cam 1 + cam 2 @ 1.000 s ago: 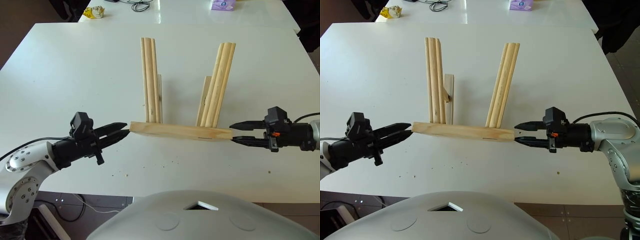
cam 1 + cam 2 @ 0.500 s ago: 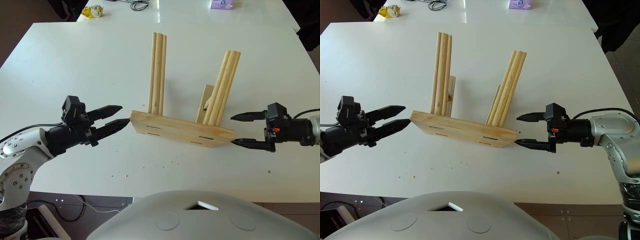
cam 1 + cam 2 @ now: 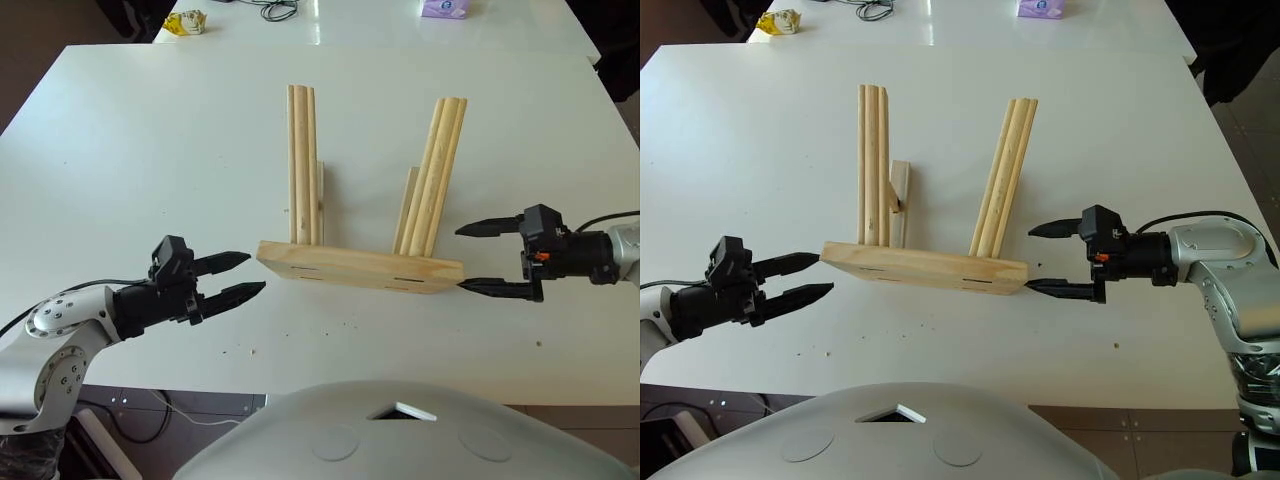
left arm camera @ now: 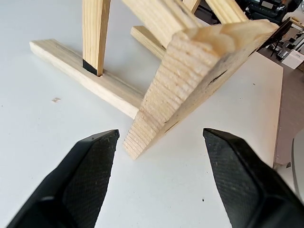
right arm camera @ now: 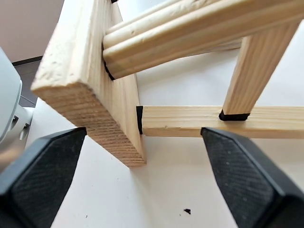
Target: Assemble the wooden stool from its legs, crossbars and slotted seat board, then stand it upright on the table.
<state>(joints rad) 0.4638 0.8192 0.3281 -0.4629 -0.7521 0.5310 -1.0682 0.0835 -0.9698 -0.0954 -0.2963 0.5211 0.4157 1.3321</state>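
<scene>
**Two grippers open at the tipped stool (image 3: 930, 270)**

Nearest, the left gripper (image 3: 245, 273) is spread just off the seat board's (image 3: 360, 268) left end. The right gripper (image 3: 463, 258), also spread, brackets the board's right end without clamping it. The board stands on edge on the white table (image 3: 130, 150). Beyond it the legs (image 3: 301, 160) extend away, with a lower leg lying on the table.
</scene>
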